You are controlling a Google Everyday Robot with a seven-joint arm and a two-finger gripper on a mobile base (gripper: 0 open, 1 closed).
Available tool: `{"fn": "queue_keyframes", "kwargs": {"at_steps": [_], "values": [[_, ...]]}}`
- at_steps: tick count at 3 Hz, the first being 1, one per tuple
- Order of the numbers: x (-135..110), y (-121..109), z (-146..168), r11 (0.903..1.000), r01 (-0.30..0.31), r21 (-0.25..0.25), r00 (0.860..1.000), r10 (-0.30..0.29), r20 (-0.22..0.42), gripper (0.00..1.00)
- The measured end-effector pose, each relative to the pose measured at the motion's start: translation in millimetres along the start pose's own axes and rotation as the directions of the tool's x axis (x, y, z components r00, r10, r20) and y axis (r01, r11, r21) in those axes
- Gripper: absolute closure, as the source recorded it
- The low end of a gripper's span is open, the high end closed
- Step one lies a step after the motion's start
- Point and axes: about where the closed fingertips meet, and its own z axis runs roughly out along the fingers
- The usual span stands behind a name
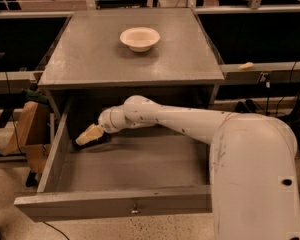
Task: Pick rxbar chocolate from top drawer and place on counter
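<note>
We've got the gripper [88, 135] down in the open top drawer [115, 204], at its 10 o'clock corner. Can't tell if it's spread or clamped. The dark sliver touching its underside looks like the rxbar chocolate [97, 142].

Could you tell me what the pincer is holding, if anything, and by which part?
It cannot be told: the pincer sits low at the left rear of the top drawer.

A cream bowl [139, 38] stands well beyond the gripper [87, 135], which sits low at left. A brown cardboard box [24, 128] leans near the gripper's left side.
</note>
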Motion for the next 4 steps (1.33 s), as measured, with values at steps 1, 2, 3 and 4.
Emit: {"fn": "queue_keyframes", "kwargs": {"at_steps": [1,2,3,4], "values": [[17.3,-6.9,-17.0,0.9976,0.048,0.051,0.999,-0.048,0.001,0.0],[29.4,-6.8,-30.5,0.9931,0.088,0.078,0.996,-0.089,0.003,0.0],[31.1,-1.9,-27.0,0.99,0.128,0.059,0.991,-0.13,0.026,0.19],[26.7,5.2,-13.4,0.9868,0.161,0.019,0.985,-0.162,0.063,0.42]]}}
